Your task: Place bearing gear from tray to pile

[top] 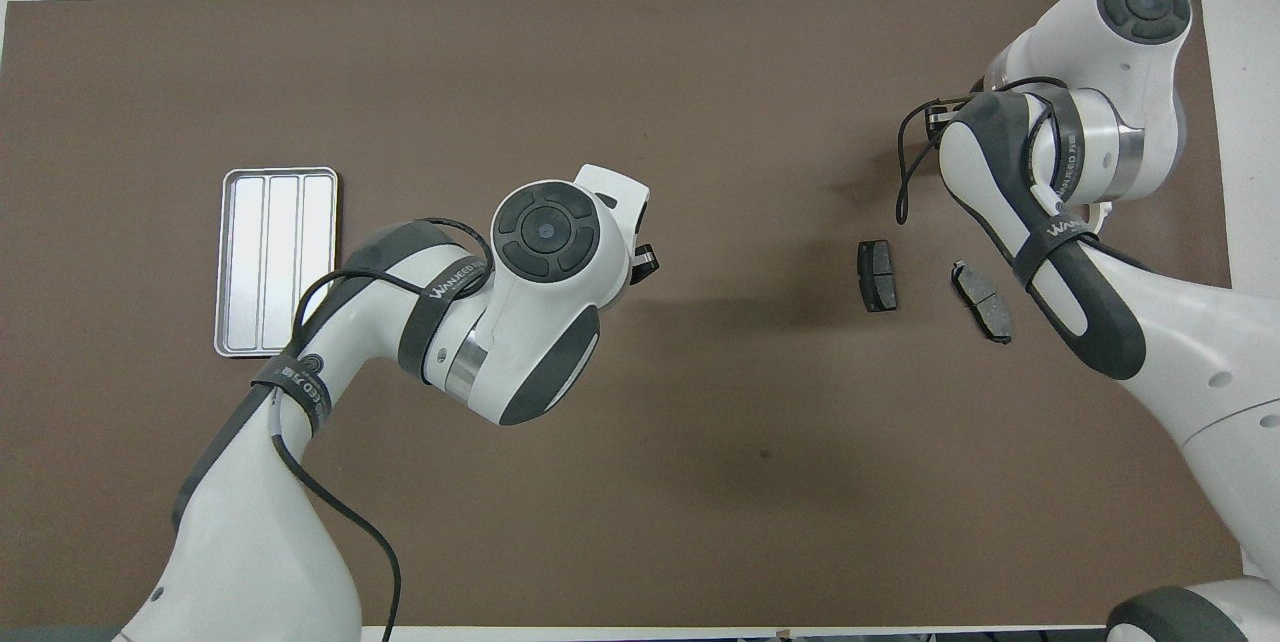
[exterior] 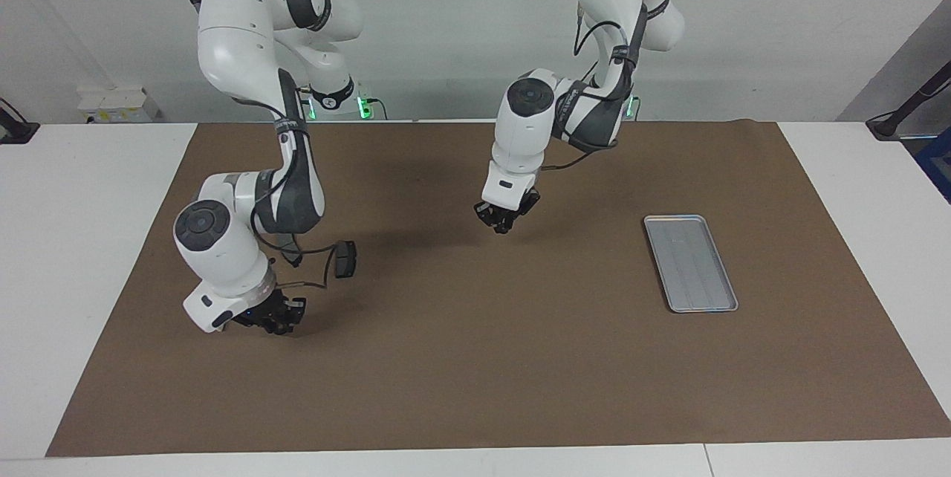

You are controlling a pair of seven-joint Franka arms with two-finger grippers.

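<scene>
The tray (exterior: 691, 263) (top: 278, 262), silver-grey and ridged, lies bare at the left arm's end of the mat. Two dark plates of the pile (top: 877, 275) (top: 982, 300) lie at the right arm's end; both plates show in the facing view. The pile's white bracket (top: 1104, 213) is almost wholly covered by the right arm. My right gripper (exterior: 271, 317) hangs low over the mat beside the pile. The bearing gear is hidden. My left gripper (exterior: 505, 218) (top: 645, 262) hovers partly open over the mat's middle.
A brown mat (exterior: 475, 373) covers the white table (exterior: 89, 187). The right arm's forearm and its loose cable (exterior: 312, 285) hang over the pile. The left arm's elbow (top: 545, 312) reaches across between the tray and the mat's middle.
</scene>
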